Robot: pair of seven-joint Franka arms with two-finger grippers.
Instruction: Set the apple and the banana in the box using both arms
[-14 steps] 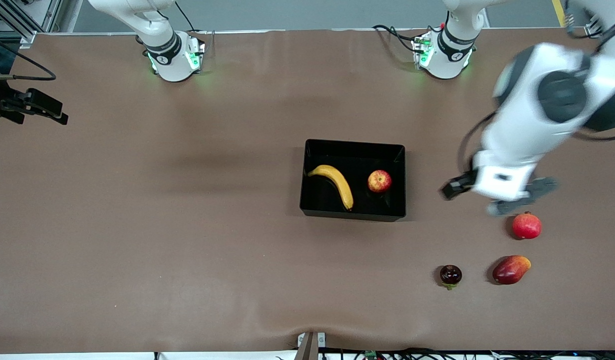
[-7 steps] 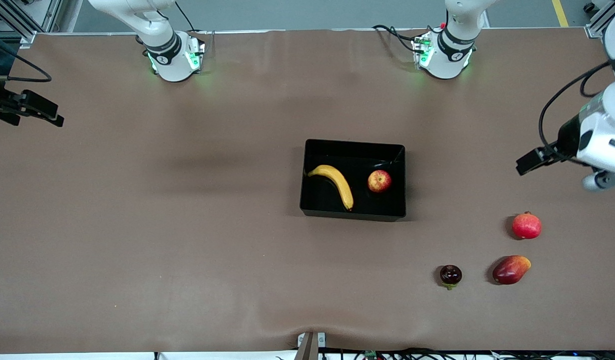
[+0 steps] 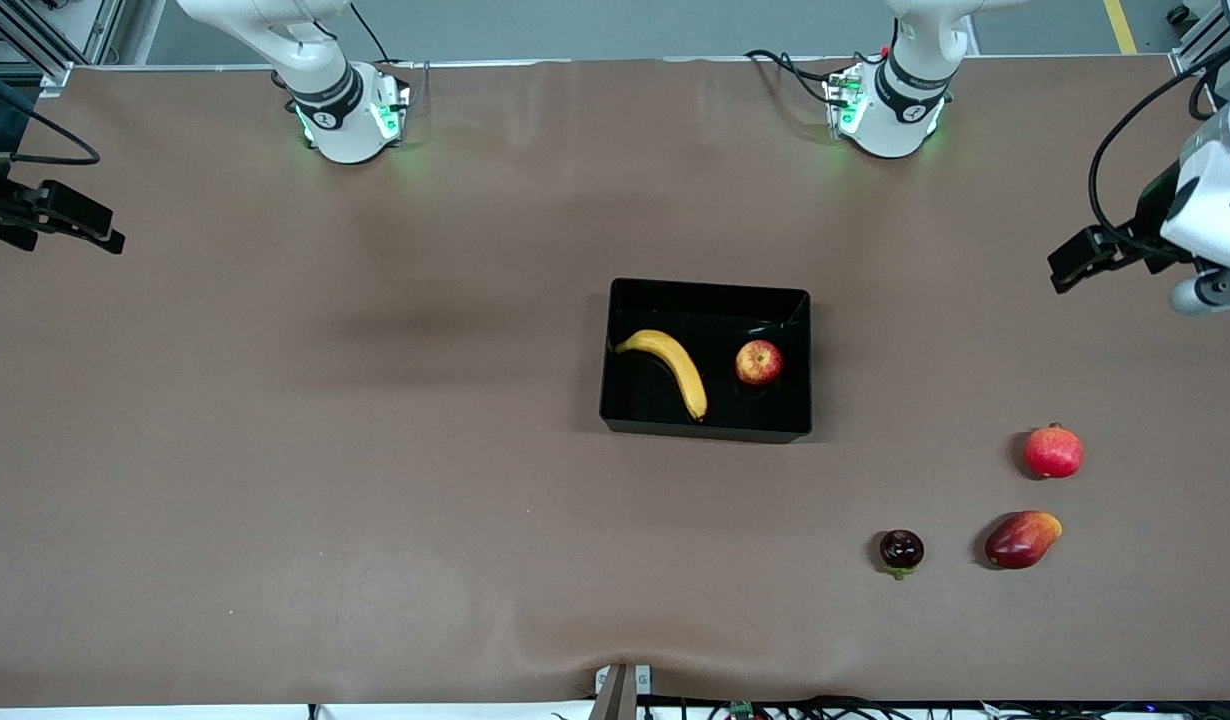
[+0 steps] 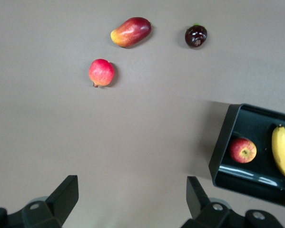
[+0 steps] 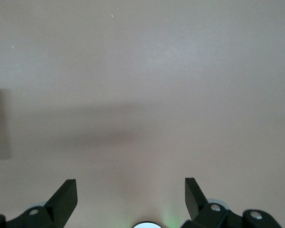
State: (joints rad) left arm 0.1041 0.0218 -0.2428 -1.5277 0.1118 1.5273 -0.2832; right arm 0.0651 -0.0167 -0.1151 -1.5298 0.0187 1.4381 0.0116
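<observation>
The left gripper [image 4: 132,199] hangs with its fingers spread wide and nothing between them, up over the table's [image 3: 375,400] left-arm end. In the front view the arm's wrist and black gripper fingers show from above at that edge, so the spread fingers are plain only in the left wrist view. The right gripper [image 5: 131,198] is likewise wide apart and empty, over bare table at the right-arm end; its wrist view shows nothing but brown surface and a shadow.

The box [image 3: 705,432] sits mid-table. Inside it lie the banana [image 3: 670,368] and the apple [image 3: 759,362], apart from each other, the apple toward the left arm's end.

Nearer the front camera, toward the left arm's end, three fruits lie on the table: a red round fruit [image 3: 1053,452], a mango [image 3: 1021,540] and a dark fruit [image 3: 901,550].
</observation>
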